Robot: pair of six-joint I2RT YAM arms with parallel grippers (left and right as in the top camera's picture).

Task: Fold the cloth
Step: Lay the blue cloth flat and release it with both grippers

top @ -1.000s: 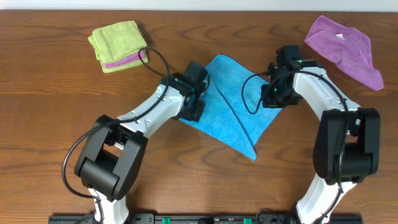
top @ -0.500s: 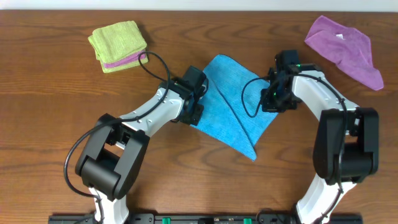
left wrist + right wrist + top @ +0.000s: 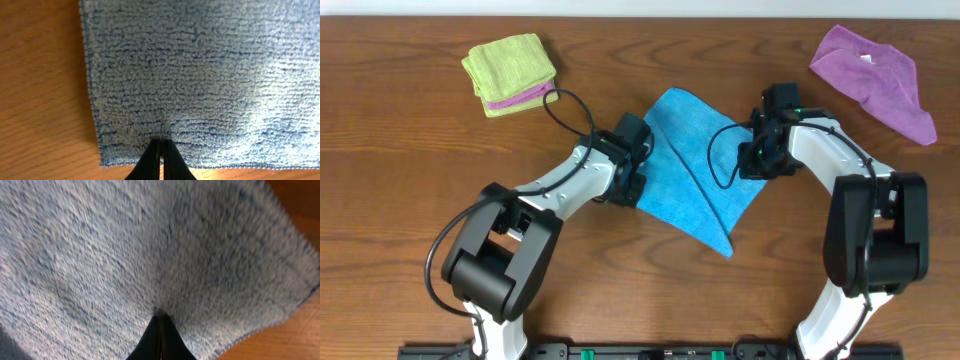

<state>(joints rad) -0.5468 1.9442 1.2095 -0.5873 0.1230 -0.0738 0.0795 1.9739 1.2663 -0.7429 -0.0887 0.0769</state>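
"Writing anywhere?"
"Only a white tag on the crumpled purple cloth [image 3: 875,75], too small to read."
"And the sky-blue terry cloth [image 3: 695,165]?"
"It lay between both arms, with the left gripper [image 3: 161,142] and the right gripper [image 3: 161,315] each pinching its edge."
"Count?"
"At least four cloths, including one lime-green folded cloth [image 3: 510,72]."

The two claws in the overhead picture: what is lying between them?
The blue cloth fills the stretch between the left gripper and the right gripper. The overhead view shows it, and each wrist view shows closed fingers pinching its edge.
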